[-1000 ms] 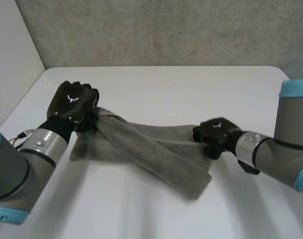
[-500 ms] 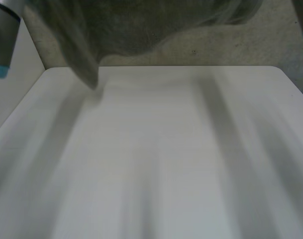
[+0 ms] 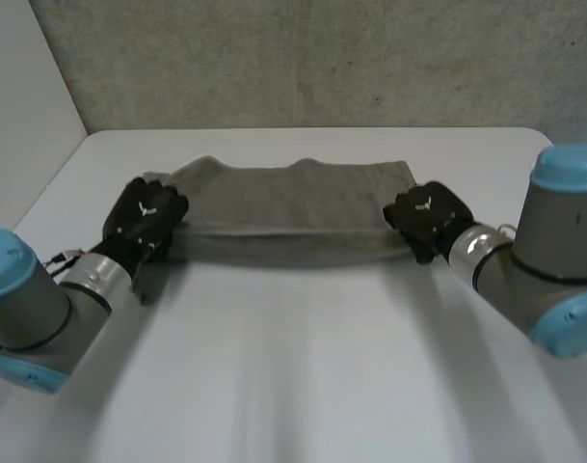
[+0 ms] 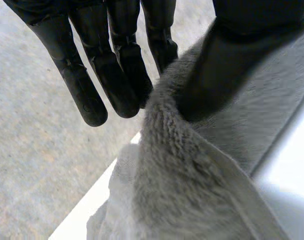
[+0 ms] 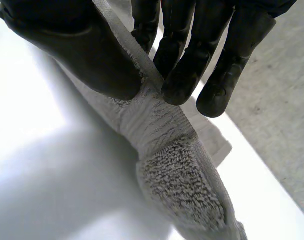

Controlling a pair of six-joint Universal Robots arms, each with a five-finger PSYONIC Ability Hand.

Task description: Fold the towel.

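Your left robot hand [image 3: 146, 214] was clamped on the left short end of the towel [image 3: 293, 207]. In the left wrist view its straight fingers [image 4: 112, 75] lay on one side of the pile and its thumb [image 4: 226, 55] pressed down on the other. Your right robot hand [image 3: 426, 217] gripped the opposite short end. There the thumb [image 5: 77, 50] and fingers [image 5: 184, 70] pinched the flat woven hem between them, and the thick grey loops bunched just past the fingertips.

Between the two holds the towel was drawn out as a grey band. Its long axis ran side to side across the counter [image 3: 293, 367], roughly parallel to the far edge. A lengthwise crease ran just inside its near edge, and the far edge was slightly wavy.

The towel sat in the far half of the counter, with a strip of white surface between it and the far rim. Behind that rim rose the concrete wall [image 3: 322, 58]. Each robot hand stood well in from its side edge. On the near side, you had a broad stretch of bare white counter between the towel and the arms' bases.
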